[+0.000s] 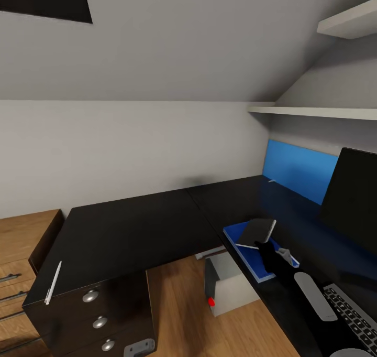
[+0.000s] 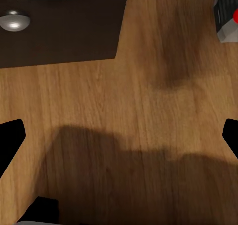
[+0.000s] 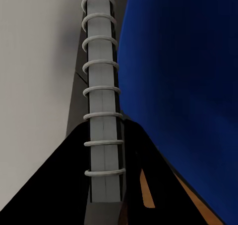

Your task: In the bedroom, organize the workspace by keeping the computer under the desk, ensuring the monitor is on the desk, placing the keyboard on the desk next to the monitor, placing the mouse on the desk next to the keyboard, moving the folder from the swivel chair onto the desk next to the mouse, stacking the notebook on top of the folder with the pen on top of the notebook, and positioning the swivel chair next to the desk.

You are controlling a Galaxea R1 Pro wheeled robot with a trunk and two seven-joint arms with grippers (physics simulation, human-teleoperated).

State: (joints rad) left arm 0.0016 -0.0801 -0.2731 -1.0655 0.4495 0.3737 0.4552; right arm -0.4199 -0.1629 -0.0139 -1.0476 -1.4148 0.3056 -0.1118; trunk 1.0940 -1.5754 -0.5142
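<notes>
Over the blue folder (image 1: 260, 252) on the right wing of the bench (image 1: 136, 231), the notebook (image 1: 256, 232) hangs tilted, its far edge raised and its near edge pinched by the right claw (image 1: 266, 248). The right wrist view looks straight along its spiral binding (image 3: 102, 101), with a dark finger (image 3: 54, 185) on either side of the spine and the folder's blue surface alongside; so this claw is clamped on the notebook, presumably to lower it flat onto the folder as the stack requires. The folder lies near the bench's front edge, one corner close to the lip. Just beyond it toward the robot are the keyboard (image 1: 352, 317) and, behind that, the monitor (image 1: 350, 199), so the row looks mostly laid out. The computer (image 1: 228, 289) sits on the floor beneath this wing, its red dot facing out. The pen (image 1: 53, 282) lies well apart, on the left wing's front corner above the drawer unit (image 1: 99, 315), not yet stacked. The left claw (image 2: 119, 136) points down at the wooden floor (image 2: 129, 111), spread wide and holding nothing.
</notes>
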